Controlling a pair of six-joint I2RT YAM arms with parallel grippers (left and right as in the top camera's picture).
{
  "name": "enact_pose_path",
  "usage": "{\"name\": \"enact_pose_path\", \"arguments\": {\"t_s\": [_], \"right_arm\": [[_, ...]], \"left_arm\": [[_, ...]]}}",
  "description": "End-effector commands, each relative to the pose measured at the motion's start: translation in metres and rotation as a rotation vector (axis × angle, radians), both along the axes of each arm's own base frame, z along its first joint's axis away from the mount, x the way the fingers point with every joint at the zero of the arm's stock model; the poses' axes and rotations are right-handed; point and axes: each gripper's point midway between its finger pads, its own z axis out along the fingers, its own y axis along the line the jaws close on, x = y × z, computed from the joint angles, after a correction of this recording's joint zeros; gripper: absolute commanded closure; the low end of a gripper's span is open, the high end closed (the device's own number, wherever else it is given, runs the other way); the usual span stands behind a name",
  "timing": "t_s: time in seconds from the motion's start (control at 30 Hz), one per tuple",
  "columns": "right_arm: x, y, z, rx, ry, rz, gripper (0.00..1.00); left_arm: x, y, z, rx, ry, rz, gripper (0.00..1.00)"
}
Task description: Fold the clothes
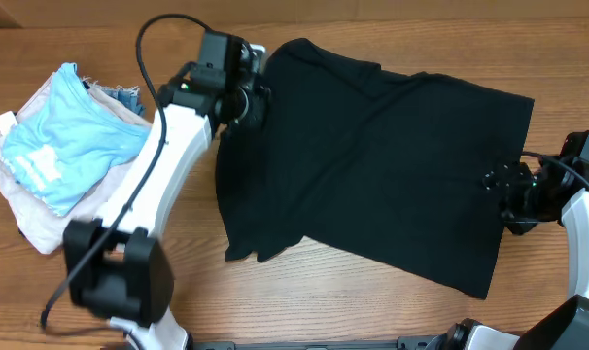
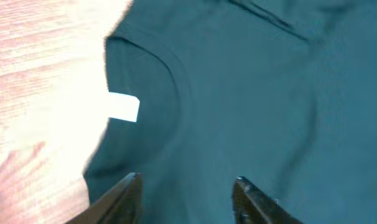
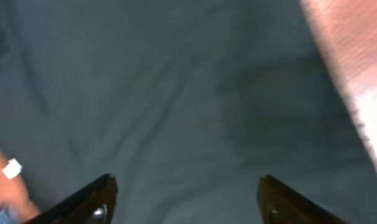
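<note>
A black T-shirt (image 1: 372, 165) lies spread across the middle and right of the table. Its collar with a white neck label (image 2: 123, 107) shows in the left wrist view. My left gripper (image 1: 248, 102) is open over the shirt's upper left edge by the collar, its fingertips (image 2: 187, 182) apart above the cloth. My right gripper (image 1: 503, 190) is open over the shirt's right edge, its fingertips (image 3: 185, 182) wide apart with only dark cloth (image 3: 176, 93) between them. Neither holds anything.
A pile of other clothes lies at the far left: a light blue garment (image 1: 66, 141) on top of pale pink and beige cloth (image 1: 27, 209). Bare wooden table (image 1: 304, 301) shows along the front and around the pile.
</note>
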Motion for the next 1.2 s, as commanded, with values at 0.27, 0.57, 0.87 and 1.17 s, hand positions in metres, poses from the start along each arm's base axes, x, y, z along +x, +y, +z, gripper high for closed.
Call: {"name": "enact_pose_path", "arguments": {"t_s": [0.27,0.57,0.87,1.17], "right_arm": [[0.013,0.019,0.021,0.062,-0.142,0.16,0.21],[0.015,0.018,0.022,0.057,-0.15,0.16,0.21],[0.019,0.01,0.021,0.009,-0.157,0.153,0.2],[0.011,-0.007,-0.028,-0.007,0.043,0.073,0.17]], "left_arm": [[0.099,-0.002,-0.121,-0.138,0.152,-0.046,0.3],[0.081,0.045,-0.172,0.156,0.268,0.118,0.96],[0.052,0.151,-0.173,0.411,0.373,0.547,0.96],[0.084,0.12,-0.115,0.251,0.305,0.481,0.32]]}}
